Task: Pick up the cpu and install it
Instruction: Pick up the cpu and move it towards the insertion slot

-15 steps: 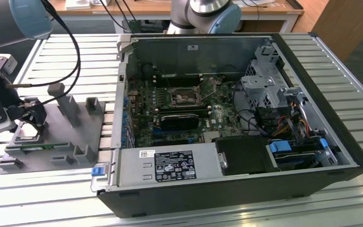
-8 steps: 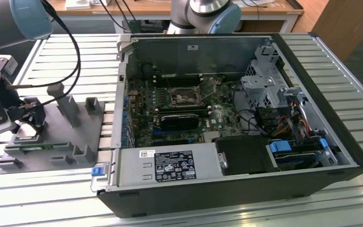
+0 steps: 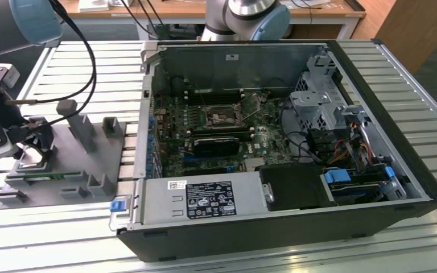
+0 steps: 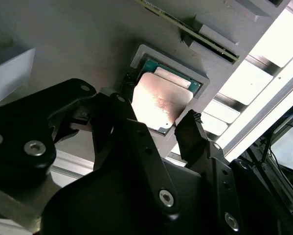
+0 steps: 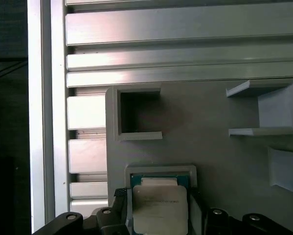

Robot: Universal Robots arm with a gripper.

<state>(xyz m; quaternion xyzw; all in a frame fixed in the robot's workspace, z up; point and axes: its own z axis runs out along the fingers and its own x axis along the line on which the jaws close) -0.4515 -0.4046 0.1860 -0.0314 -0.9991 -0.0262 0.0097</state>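
Slatted metal table [image 3: 400,68], open computer case [image 3: 279,227] lying on it from centre to 3 o'clock in the exterior view. A grey parts fixture [image 3: 82,165] sits at 9 o'clock from the case. The gripper [image 3: 29,151] hangs over the fixture's 9 o'clock end. In both wrist views its black fingers [image 4: 190,127] are spread and flank the cpu [image 4: 161,100] on two opposite sides, apparently not clamped. The cpu lies flat in its fixture pocket, silver lid up. The motherboard socket [image 3: 222,118], mid-case, has no chip in it as far as I can make out. Progress judged early: pick not completed, carry and install all left. Writing: white printed sticker [image 3: 209,199] on the power supply cover at 6 o'clock of the case and a faint marking on the cpu lid, nothing I can read.
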